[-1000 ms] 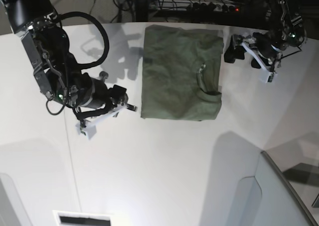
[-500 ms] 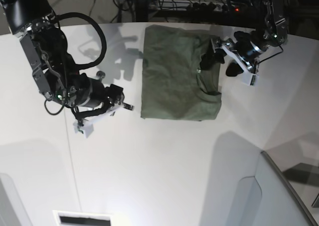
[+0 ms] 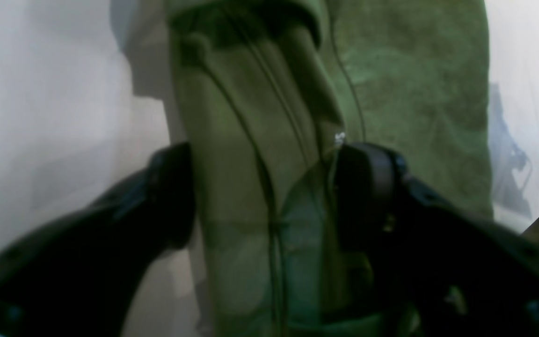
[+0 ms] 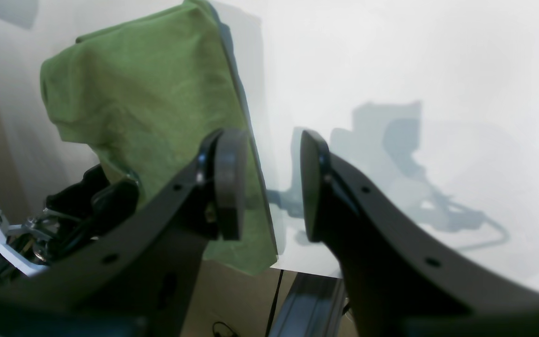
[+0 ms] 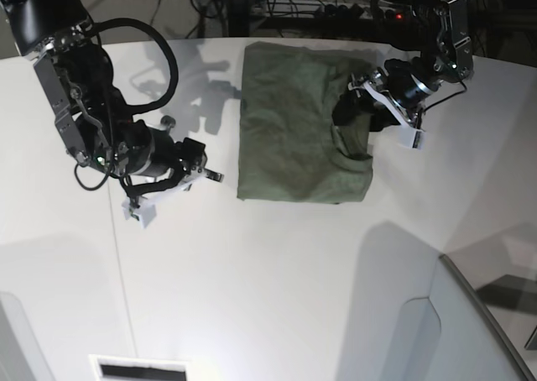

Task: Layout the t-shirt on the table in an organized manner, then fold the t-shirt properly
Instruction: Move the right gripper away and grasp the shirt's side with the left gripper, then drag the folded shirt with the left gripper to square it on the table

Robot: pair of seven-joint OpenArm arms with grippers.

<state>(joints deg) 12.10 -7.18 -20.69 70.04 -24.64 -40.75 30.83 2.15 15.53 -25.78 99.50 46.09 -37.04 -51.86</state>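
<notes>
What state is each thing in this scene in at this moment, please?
t-shirt: folded into a rectangle, lying flat on the table, collar edge between the left gripper's jaws.
table: bears the t-shirt.
left gripper: jaws apart, straddling the t-shirt's collar edge, not visibly clamped.
right gripper: jaws apart, empty, beside the t-shirt without touching it.

folded t-shirt (image 5: 294,129) flat on table (image 5: 277,272); left gripper (image 5: 357,112) at its collar-side edge.
</notes>
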